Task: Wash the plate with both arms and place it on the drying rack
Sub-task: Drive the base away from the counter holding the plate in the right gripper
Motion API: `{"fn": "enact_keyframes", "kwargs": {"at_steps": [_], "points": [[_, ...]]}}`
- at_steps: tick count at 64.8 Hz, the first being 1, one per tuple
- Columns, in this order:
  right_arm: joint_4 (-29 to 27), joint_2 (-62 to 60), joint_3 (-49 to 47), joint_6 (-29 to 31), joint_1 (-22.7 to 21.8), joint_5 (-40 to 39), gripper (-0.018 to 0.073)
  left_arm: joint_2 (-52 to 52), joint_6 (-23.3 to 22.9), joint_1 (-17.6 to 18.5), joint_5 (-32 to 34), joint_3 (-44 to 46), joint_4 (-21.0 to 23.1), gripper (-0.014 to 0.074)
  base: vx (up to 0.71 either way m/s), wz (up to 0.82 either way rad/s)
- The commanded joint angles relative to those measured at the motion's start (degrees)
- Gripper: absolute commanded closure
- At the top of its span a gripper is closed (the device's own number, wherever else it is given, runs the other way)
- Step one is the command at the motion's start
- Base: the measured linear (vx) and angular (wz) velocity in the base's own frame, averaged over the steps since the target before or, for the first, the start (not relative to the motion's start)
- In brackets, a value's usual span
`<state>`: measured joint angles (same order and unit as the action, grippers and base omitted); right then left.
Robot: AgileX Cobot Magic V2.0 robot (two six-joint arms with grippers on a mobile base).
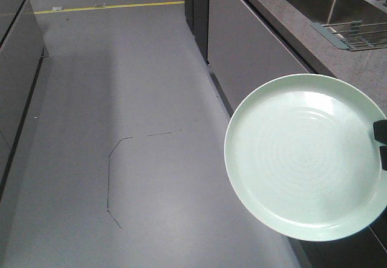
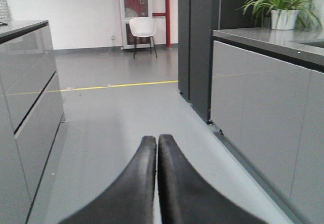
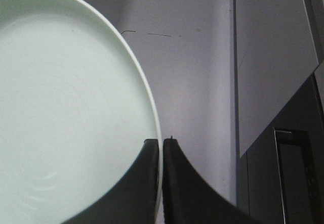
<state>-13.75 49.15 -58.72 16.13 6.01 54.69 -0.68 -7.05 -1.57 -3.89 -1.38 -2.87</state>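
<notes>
counter [image 1: 326,59]: dark speckled | drying rack [image 1: 363,38] on it beside sink [image 1: 326,5] | potted plant [image 2: 283,17] on it

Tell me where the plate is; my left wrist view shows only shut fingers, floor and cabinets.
Observer: The right fingers clamp the plate by its rim.
Operator: Is it at the sink?
Observer: No; in the front view the sink lies farther ahead, past the plate.
Operator: And the rack?
Observer: The rack sits at the sink's near edge, partly out of frame.
</notes>
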Motion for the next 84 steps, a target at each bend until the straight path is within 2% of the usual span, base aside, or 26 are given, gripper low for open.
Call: {"fn": "enact_keyframes", "kwargs": {"at_steps": [1, 84], "points": [[-0.7, -0.3, -1.6, 0.0, -0.3, -3.6, 0.0566, -0.9, -0.2, 0.4, 3.9, -1.2, 0.5, 0.0602, 0.06, 0.22], [-0.7, -0.3, -1.6, 0.0, -0.3, -3.6, 0.0566, -0.9, -0.2, 0.4, 3.9, -1.2, 0.5, 0.0602, 0.08, 0.16]]}}
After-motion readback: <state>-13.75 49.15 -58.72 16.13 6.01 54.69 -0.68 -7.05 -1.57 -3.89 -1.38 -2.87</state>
